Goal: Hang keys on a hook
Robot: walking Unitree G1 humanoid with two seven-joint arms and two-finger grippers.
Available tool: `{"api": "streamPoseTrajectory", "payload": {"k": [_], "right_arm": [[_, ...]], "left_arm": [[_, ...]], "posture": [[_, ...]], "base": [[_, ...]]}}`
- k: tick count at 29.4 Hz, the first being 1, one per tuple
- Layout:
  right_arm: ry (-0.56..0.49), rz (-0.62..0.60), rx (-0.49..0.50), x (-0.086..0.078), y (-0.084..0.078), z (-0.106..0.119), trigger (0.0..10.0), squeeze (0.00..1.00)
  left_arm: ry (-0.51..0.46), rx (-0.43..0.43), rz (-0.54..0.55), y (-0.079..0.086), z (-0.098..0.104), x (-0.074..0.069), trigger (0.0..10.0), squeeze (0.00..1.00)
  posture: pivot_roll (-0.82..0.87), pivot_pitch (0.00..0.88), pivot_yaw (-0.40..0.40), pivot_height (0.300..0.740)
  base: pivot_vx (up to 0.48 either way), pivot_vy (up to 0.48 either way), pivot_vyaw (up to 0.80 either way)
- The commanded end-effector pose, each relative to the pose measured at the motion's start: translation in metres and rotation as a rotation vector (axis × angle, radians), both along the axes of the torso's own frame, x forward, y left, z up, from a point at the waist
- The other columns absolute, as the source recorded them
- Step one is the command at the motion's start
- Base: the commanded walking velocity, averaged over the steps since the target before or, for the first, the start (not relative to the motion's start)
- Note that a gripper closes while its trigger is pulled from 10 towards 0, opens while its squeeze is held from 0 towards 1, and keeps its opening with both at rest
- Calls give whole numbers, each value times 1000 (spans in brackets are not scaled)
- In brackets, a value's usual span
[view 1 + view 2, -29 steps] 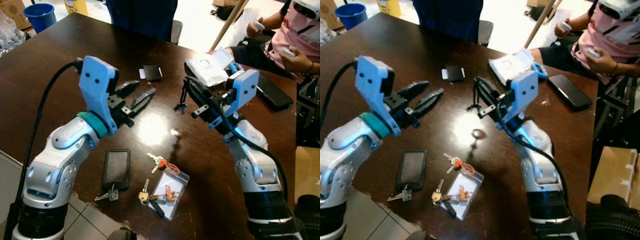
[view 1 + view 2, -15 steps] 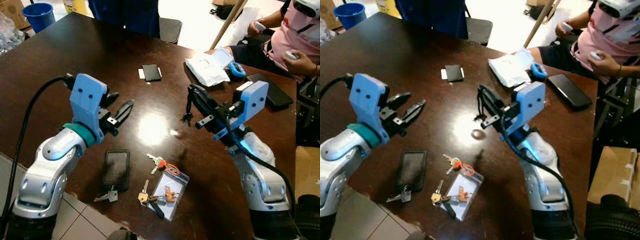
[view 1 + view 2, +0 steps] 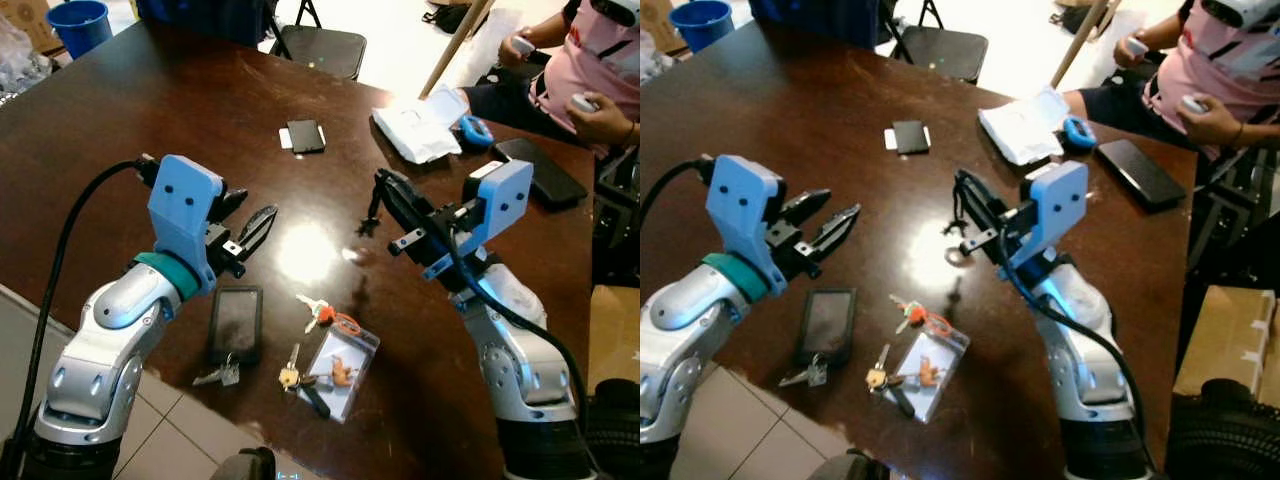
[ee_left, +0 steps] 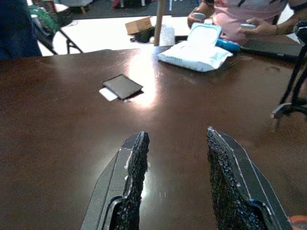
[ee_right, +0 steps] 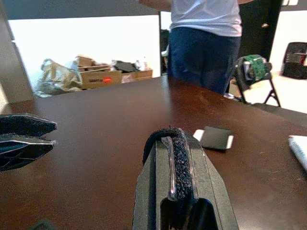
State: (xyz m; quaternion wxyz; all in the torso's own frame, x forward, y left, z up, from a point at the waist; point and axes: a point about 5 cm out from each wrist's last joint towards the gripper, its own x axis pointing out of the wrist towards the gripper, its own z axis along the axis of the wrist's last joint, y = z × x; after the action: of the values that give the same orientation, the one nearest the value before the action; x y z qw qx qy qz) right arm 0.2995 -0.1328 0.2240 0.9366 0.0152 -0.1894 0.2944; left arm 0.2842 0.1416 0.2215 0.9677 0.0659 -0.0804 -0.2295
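Note:
Several keys lie near the front edge of the dark table (image 3: 150,110): a bunch with an orange tag (image 3: 325,318), a gold-headed key (image 3: 289,375) beside a clear badge holder (image 3: 342,371), and a small set (image 3: 220,375) by a black phone (image 3: 235,322). My left gripper (image 3: 248,212) hovers open well above the table, behind that phone; its fingers (image 4: 134,158) stand apart. To the right, my right gripper (image 3: 386,190) is raised over the table with its fingers (image 5: 175,153) pressed together. A thin black loop (image 3: 371,213) hangs from its tip.
A black wallet (image 3: 303,135) lies mid-table. At the back right are a white packet (image 3: 420,125), a blue tape roll (image 3: 472,130) and another phone (image 3: 535,170). A seated person (image 3: 600,70) holds controllers there. A chair (image 3: 320,45) stands behind the table, a blue bucket (image 3: 80,25) at far left.
My left gripper has come down and back toward the phone near the front edge. The right gripper has kept its place and its loop. The camera has shifted a little.

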Motion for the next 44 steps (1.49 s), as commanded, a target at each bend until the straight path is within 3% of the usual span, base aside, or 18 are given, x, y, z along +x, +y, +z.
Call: {"api": "streamPoseTrajectory", "payload": {"k": [1, 25, 44], "right_arm": [[-4, 14, 4, -2, 4, 3, 10000, 0], [-21, 12, -28, 2, 8, 5, 10000, 0], [-37, 42, -52, 4, 12, 6, 10000, 0]], "left_arm": [[15, -2, 6, 2, -4, 0, 10000, 0], [-7, -7, 30, 4, -2, 3, 10000, 0], [-22, 22, 95, 3, 3, 12, 10000, 0]], "posture": [[25, 78, 51, 740], [30, 56, 51, 740], [35, 72, 49, 740]], "base": [[-435, 0, 0], [-433, 0, 0], [0, 0, 750]]}}
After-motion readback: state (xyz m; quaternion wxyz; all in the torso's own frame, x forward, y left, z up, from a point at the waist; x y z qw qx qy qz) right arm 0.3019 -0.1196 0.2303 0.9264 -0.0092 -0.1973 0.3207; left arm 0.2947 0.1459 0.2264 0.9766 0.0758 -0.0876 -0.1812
